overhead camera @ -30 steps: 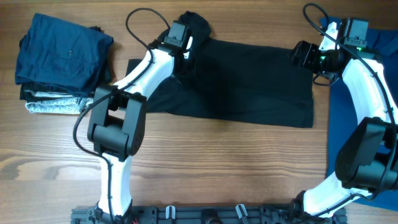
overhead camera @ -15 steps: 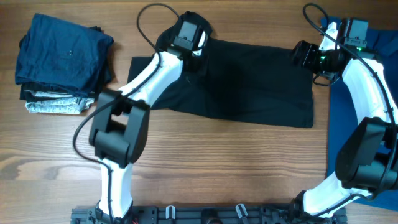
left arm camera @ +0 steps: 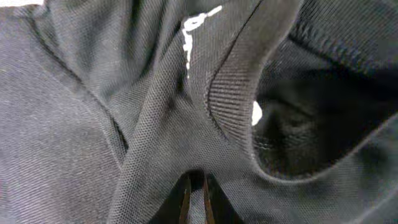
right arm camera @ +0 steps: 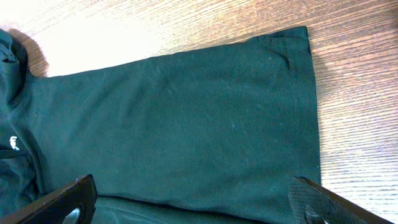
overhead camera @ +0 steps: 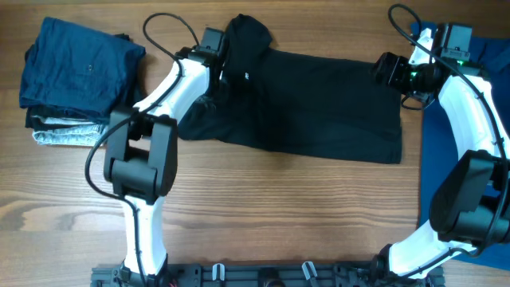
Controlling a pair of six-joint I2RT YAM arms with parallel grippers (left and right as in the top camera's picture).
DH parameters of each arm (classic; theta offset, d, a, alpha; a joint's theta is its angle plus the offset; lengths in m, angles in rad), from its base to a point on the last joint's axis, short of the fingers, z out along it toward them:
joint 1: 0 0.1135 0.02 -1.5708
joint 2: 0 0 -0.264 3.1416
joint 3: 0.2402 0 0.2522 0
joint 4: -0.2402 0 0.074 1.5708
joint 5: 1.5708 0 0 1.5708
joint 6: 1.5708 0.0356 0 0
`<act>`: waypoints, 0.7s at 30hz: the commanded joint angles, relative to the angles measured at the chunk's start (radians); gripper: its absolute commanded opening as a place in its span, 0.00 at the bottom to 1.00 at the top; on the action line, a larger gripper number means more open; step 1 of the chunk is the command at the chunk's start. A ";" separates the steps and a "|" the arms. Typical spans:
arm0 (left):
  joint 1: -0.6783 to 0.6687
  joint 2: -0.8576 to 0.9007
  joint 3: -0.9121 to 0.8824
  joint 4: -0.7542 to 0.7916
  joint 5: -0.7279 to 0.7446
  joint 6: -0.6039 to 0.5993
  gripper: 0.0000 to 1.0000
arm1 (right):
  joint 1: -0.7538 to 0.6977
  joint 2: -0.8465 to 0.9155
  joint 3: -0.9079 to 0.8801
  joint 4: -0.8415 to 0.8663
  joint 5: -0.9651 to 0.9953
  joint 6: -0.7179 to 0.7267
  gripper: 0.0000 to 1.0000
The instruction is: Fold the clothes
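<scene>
Left pincer [left arm camera: 197,196] shut and empty over black shirt [overhead camera: 319,104] near collar, right pincer [right arm camera: 196,200] spread above hem

Wooden worktop [overhead camera: 279,215], mid-brown, matte, with straight grain running left to right and a wavier, paler figure toward the near left corner. Fills the overhead view from side to side. Lit brightly and evenly, with a pale glare patch [right arm camera: 106,43] on the wood in the right wrist view.
</scene>
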 commanded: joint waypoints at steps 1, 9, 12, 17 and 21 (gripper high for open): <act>-0.002 0.019 -0.003 0.090 0.037 0.015 0.09 | 0.002 0.006 -0.003 0.002 -0.013 0.008 1.00; -0.002 0.019 0.023 0.182 0.058 0.012 0.18 | 0.002 0.006 -0.003 0.002 -0.013 0.008 1.00; -0.003 0.019 -0.003 0.266 0.058 0.011 0.19 | 0.002 0.006 -0.003 0.002 -0.013 0.008 1.00; -0.002 0.020 -0.003 0.312 0.058 0.005 0.19 | 0.002 0.006 -0.003 0.002 -0.013 0.008 1.00; -0.005 0.068 -0.003 0.312 0.058 0.005 0.25 | 0.002 0.006 -0.003 0.002 -0.013 0.008 0.99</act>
